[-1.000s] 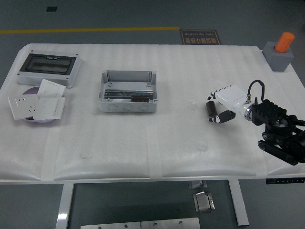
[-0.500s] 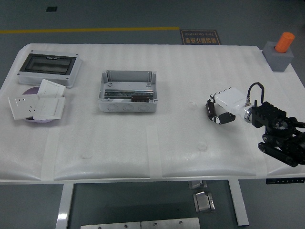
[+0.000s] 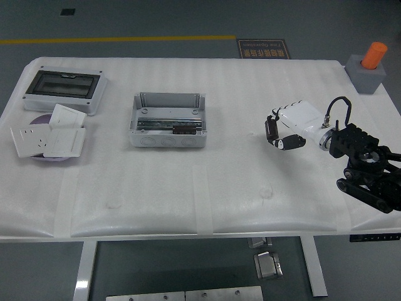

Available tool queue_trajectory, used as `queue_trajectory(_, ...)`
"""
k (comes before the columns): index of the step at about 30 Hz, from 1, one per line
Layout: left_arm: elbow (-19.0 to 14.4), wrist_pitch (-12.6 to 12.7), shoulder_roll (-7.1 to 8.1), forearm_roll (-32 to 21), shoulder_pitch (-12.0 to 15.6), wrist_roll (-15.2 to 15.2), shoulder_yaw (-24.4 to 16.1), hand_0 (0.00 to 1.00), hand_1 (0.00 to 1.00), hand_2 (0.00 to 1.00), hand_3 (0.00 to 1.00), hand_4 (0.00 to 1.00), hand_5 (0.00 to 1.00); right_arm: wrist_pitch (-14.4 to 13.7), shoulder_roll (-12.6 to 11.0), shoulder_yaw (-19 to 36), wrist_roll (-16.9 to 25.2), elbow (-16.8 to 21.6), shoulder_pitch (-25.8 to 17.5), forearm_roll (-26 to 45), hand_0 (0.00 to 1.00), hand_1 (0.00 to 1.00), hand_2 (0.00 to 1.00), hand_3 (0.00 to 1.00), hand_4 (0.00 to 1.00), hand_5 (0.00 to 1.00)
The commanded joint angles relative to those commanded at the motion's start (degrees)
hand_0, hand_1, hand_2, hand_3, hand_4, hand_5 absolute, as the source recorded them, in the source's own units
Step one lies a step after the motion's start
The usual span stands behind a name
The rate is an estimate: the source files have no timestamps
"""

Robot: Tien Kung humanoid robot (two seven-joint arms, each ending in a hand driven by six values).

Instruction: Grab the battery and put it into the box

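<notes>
Right hand [image 3: 285, 128] clenched around the small black battery [image 3: 271, 128], held just above the white table [image 3: 238, 188] at right, well apart from the open grey box [image 3: 168, 119] left of it, seemingly ready for carrying across.

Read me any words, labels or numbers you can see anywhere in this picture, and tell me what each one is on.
Floor sign beyond the table's far edge: it carries lettering, too small and blurred to read.
Grey open box, wall sockets, enclosure with dark window: no readable print.
Nothing else shows text.
</notes>
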Motion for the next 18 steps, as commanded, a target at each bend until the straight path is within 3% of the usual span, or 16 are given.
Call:
queue_trajectory(5, 0.1, 0.0, -0.08, 0.5, 0.2, 0.1, -0.6, 0.59, 0.616, 0.495, 0.652, 0.585, 0.389, -0.7, 1.5, 3.6, -0.7, 4.6, 0.8, -0.2, 0.593, 0.629, 0.684, 0.687, 0.453, 0.382)
queue_trajectory(8, 0.2, 0.0, -0.12, 1.3, 0.3, 0.4, -1.4, 0.59, 0.616, 0.498, 0.652, 0.587, 0.391, -0.9, 4.2, 4.8, -1.1, 6.1, 1.8, -0.1, 0.592, 0.629, 0.682, 0.686, 0.447, 0.386)
queue_trajectory(14, 0.4, -0.3, -0.06, 3.1, 0.5, 1.1, -3.2, 0.59, 0.616, 0.5, 0.652, 0.587, 0.391, -1.2, 10.8, 6.3, -1.6, 5.3, 3.5, 0.9, 0.592, 0.631, 0.68, 0.684, 0.445, 0.389)
queue_trajectory(18, 0.5, -0.4, 0.01, 3.7, 0.7, 1.4, -3.8, 0.59, 0.616, 0.5, 0.652, 0.587, 0.391, -1.6, 15.4, 7.6, -1.6, 2.8, 3.9, 1.8, 0.592, 0.631, 0.68, 0.684, 0.445, 0.389)
